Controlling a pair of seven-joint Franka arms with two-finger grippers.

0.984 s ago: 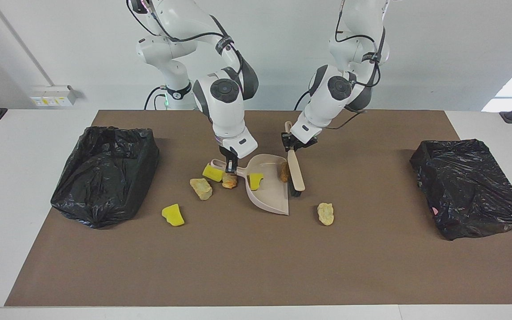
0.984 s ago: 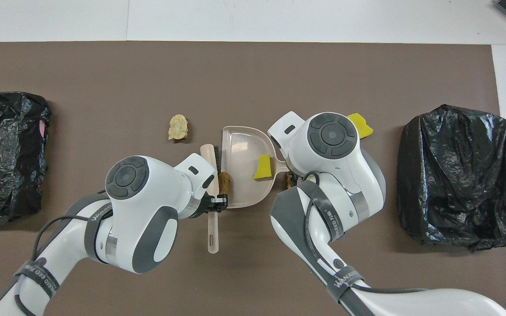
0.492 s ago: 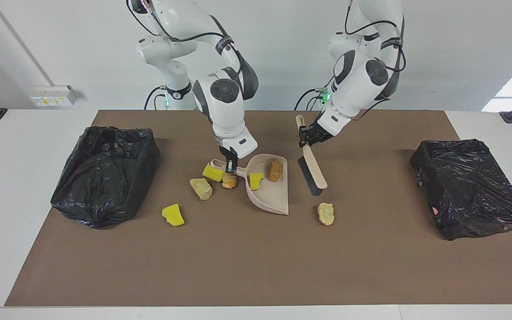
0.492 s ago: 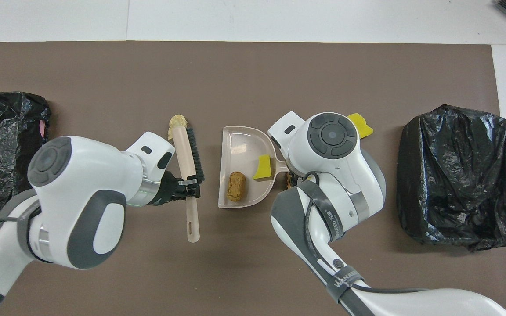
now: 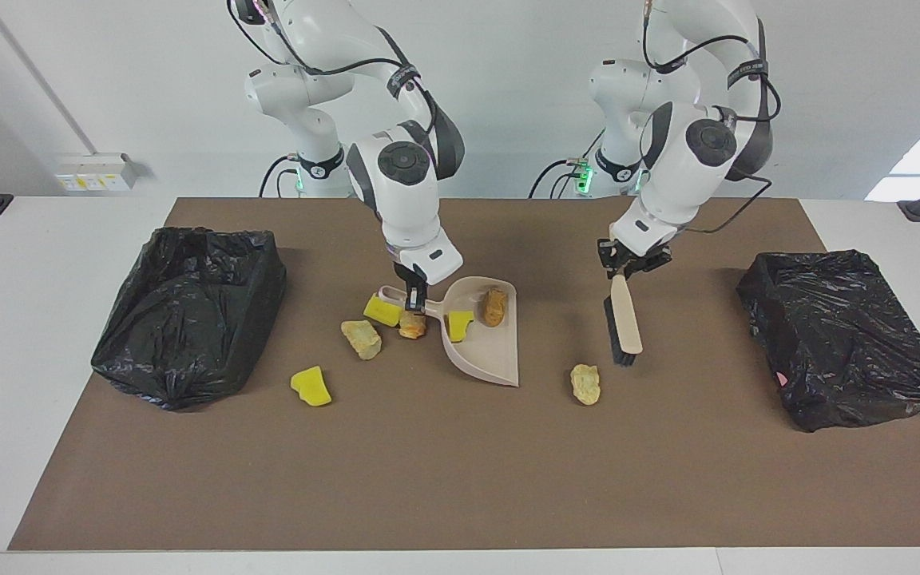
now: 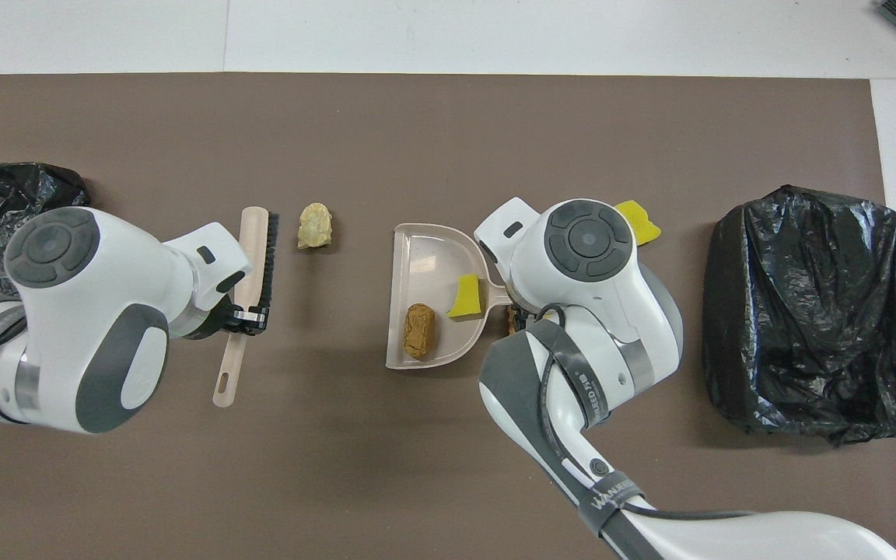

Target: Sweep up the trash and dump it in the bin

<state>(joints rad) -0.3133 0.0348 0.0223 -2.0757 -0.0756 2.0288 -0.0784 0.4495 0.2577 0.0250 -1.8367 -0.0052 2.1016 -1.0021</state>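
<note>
Brown matting (image 5: pixel 460 479) covers the white table (image 5: pixel 21 319); black-bagged bins (image 5: pixel 188 311) sit at both ends. Right gripper (image 5: pixel 414 299) clamps the dustpan (image 5: pixel 492 351) holding two scraps (image 5: pixel 494 307); left gripper (image 5: pixel 624 269) clenches the brush (image 5: pixel 626 323) beside a tan scrap (image 5: pixel 585 383).

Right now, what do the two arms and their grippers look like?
Both arms are glossy white with dark grey joint caps and collars. Black cables run along them, strapped on with lettered black bands. The left gripper and right gripper are small and black.

Open mat (image 5: pixel 460 471) below scraps (bins (image 5: pixel 188 311) flank both ends).
</note>
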